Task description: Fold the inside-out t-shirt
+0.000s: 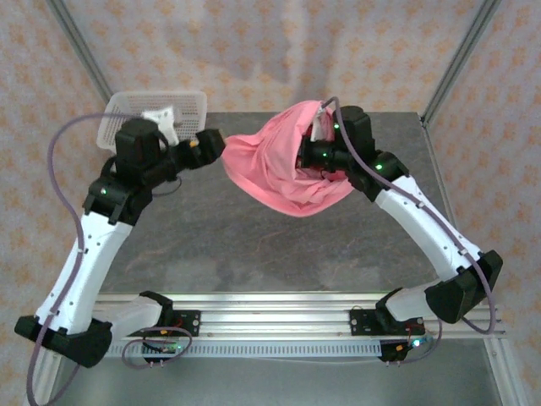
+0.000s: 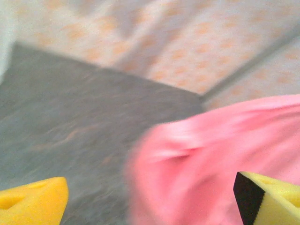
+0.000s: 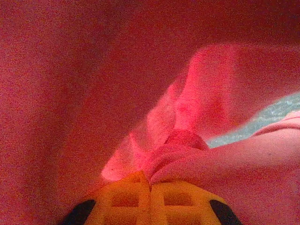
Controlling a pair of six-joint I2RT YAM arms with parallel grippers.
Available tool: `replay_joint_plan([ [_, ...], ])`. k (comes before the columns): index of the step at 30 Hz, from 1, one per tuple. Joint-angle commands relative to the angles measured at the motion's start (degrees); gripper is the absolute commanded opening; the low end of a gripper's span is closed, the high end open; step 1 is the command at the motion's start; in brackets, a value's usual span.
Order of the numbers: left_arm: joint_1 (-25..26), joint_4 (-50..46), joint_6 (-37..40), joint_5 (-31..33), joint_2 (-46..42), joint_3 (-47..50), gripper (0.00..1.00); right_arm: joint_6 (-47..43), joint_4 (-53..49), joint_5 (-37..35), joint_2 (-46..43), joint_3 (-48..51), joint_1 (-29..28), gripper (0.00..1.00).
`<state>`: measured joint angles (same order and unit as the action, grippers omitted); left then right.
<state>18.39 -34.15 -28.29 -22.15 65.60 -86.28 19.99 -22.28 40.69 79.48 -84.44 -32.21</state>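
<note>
The salmon-pink t-shirt (image 1: 275, 169) is seen bunched up over the table (image 1: 254, 245), to the right of the white mesh basket (image 1: 152, 110). A fold of it is pinched by the right claw (image 3: 151, 183), whose fingers are pressed together on the cloth. The bundle's long axis is laid roughly crosswise, with a drawn-out corner pointed toward the basket; collar and hem cannot be told apart. The left claw (image 1: 218, 147) is found between basket and shirt, spread wide just beside that corner, with nothing gripped.
</note>
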Motion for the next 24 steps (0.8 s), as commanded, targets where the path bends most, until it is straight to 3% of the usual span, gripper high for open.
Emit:
replay_joint_plan([
  [1,6.2,-4.9,7.9,-6.8,6.1,-10.4,0.92,-3.7,-3.1,-1.4,1.5,-1.1,-0.4,0.0],
  [7,13.6,-5.4,9.6,-10.7,14.7,-23.8,0.91,-5.5,-7.2,-3.4,3.4,-2.3,-2.0,0.0],
  [10,17.0,-11.7,10.3,-4.6,20.7,-31.3,0.9,-7.4,-8.8,-4.9,3.9,-2.9,-3.5,0.0],
  [13,18.2,-16.8,8.2,5.6,25.4,-34.9,0.85,-7.8,-10.3,-4.8,5.2,-4.5,-3.9,0.0],
  [16,18.1,-15.4,6.1,10.7,25.8,-32.0,0.65,-7.8,-11.1,-5.1,5.7,-5.4,-4.0,0.0],
  [18,18.1,-12.7,5.6,9.7,24.7,-29.6,0.52,-7.7,-11.2,-5.5,5.4,-5.3,-4.0,0.0],
  [20,17.9,-10.4,5.9,7.3,23.5,-27.2,0.31,-7.7,-11.3,-6.1,4.9,-4.7,-4.0,0.0],
  [24,17.6,-9.8,6.9,3.4,22.6,-24.9,0.0,-7.3,-10.9,-6.4,4.0,-3.7,-4.0,0.0],
])
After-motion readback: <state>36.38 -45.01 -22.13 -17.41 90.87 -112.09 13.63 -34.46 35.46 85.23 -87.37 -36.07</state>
